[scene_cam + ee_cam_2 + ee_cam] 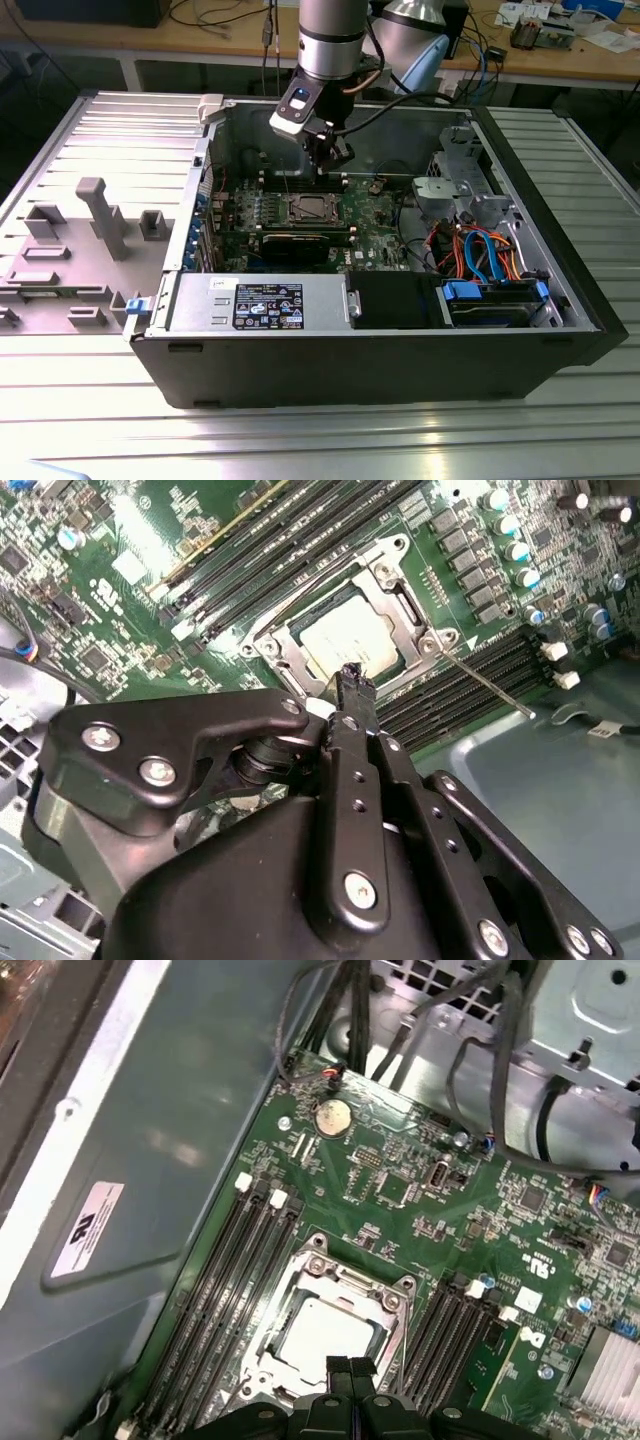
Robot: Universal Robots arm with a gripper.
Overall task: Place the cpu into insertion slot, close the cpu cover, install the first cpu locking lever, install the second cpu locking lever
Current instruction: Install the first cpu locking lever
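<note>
Pincer [350, 1365], tips together (nothing between them), just above cpu [322, 1332] within flat-lying cpu cover [360, 1280]

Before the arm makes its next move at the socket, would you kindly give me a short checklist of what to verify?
1. cpu lying flat within the insertion slot: ok.
2. cpu cover down around the cpu: ok, as far as both wrist views show.
3. locking lever latched: not ok; its thin rod juts away from the insertion slot.
4. gripper shut and carrying nothing: ok.
5. gripper positioned over the edge of the insertion slot: ok in both wrist views.
</note>
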